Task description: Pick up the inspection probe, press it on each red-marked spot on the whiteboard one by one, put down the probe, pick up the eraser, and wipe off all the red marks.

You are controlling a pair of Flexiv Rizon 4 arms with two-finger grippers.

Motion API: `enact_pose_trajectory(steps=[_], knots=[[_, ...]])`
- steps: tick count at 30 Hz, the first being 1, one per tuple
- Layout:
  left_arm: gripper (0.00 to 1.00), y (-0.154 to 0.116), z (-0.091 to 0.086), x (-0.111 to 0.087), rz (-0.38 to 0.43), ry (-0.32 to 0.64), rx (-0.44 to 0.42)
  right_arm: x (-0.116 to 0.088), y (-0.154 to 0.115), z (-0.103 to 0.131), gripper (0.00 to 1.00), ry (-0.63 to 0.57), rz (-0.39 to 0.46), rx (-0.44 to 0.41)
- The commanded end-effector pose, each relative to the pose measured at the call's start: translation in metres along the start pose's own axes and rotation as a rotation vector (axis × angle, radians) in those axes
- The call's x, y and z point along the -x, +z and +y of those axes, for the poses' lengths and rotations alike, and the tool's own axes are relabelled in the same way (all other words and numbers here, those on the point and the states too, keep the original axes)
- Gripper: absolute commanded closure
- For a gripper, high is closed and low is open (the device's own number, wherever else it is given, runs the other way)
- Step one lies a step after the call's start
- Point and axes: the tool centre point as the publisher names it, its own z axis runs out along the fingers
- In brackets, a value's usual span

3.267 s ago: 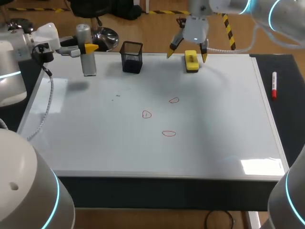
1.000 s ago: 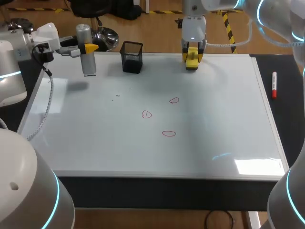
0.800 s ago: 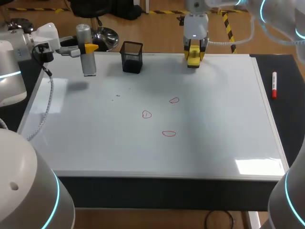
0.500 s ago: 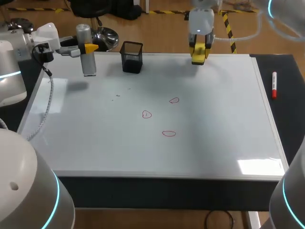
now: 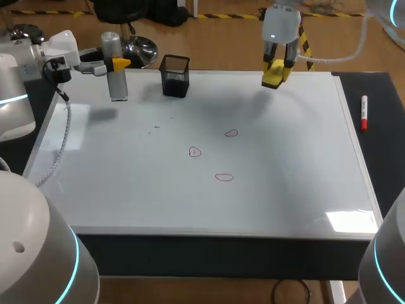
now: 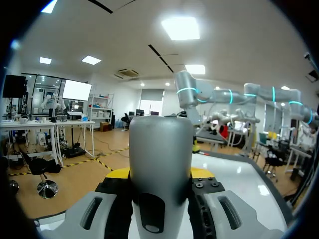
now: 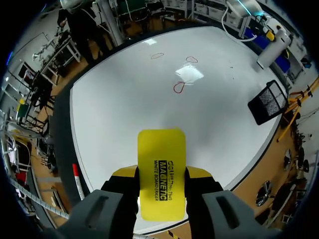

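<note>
Eraser (image 7: 161,172), black print (image 7: 160,180), in right claw (image 7: 161,175)

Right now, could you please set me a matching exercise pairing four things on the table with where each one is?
Things:
1. eraser
2. probe
3. marker
4. mesh cup

Places:
A. lying on the dark mat beside the whiteboard
B. held in the left end effector
C. standing at the whiteboard's far edge, untouched
D. held in the right end effector

Pairs: 1-D, 2-B, 3-A, 4-C.
</note>
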Motion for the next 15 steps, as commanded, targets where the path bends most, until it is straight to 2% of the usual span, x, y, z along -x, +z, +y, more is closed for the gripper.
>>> enact_pose_trajectory(steps=[1, 9, 15], knots=[[1.00, 0.000, -0.001, -0.002, -0.004, 0.002, -0.001, -0.024, -0.004, 0.020, 1.00, 0.034, -0.026, -0.320], [1.00, 0.000, -0.001, -0.002, -0.004, 0.002, -0.001, -0.047, -0.003, 0.038, 1.00, 0.121, 0.003, -0.405], [1.00, 0.000, -0.001, -0.002, -0.004, 0.002, -0.001, -0.061, 0.001, 0.049, 1.00, 0.172, 0.002, -0.429]])
